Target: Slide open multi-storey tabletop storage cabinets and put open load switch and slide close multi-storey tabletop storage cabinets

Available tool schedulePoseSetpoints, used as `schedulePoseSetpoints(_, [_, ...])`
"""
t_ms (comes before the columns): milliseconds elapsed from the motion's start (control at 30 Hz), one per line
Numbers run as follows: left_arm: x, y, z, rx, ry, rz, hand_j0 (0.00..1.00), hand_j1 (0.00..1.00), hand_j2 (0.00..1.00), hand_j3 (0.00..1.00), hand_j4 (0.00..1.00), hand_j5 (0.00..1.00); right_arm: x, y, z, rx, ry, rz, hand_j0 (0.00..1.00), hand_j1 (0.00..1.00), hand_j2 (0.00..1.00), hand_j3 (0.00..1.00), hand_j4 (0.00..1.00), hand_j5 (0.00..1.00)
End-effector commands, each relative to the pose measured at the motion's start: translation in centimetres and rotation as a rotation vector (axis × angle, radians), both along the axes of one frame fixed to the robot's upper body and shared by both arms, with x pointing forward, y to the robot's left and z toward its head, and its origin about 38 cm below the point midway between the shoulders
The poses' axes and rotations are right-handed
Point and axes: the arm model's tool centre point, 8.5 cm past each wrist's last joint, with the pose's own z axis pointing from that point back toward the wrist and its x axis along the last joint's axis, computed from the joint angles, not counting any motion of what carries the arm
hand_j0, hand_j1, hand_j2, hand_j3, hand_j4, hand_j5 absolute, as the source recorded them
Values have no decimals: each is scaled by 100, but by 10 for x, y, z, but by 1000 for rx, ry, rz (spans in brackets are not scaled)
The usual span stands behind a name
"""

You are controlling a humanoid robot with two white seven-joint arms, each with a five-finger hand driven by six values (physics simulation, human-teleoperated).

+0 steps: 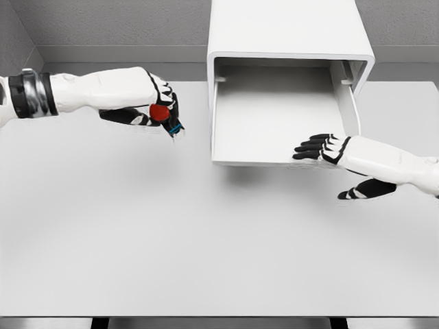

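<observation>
A white storage cabinet stands at the back of the table, its drawer pulled out toward me and showing a bare white floor. My left hand hovers to the left of the drawer, shut on the load switch, a small part with a red knob and a dark body with a blue tip. My right hand rests at the drawer's front right corner, fingers stretched flat against its front edge and thumb hanging below, holding nothing.
The white table runs wide in front of the cabinet. Grey walls close the back, and the table's front edge lies near the bottom of the view.
</observation>
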Motion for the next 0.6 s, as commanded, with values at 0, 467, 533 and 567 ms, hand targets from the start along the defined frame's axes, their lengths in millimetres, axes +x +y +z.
schedulePoseSetpoints(0, [-5, 2, 7, -6, -9, -4, 44, 44, 44, 44, 44, 44, 8, -14, 21, 81, -1, -73, 100, 100, 100, 100, 100, 100])
schedulePoseSetpoints(467, [-10, -41, 58, -62, -89, -116, 44, 44, 44, 44, 44, 44, 7, -15, 26, 101, -1, -70, 100, 100, 100, 100, 100, 100])
schedulePoseSetpoints(533, [-10, -54, 58, -72, -87, -144, 44, 44, 44, 44, 44, 44, 7, -13, 26, 102, 0, -66, 100, 100, 100, 100, 100, 100])
schedulePoseSetpoints(567, [-10, -58, 58, -76, -86, -153, 44, 44, 44, 44, 44, 44, 7, -13, 26, 101, 0, -65, 100, 100, 100, 100, 100, 100])
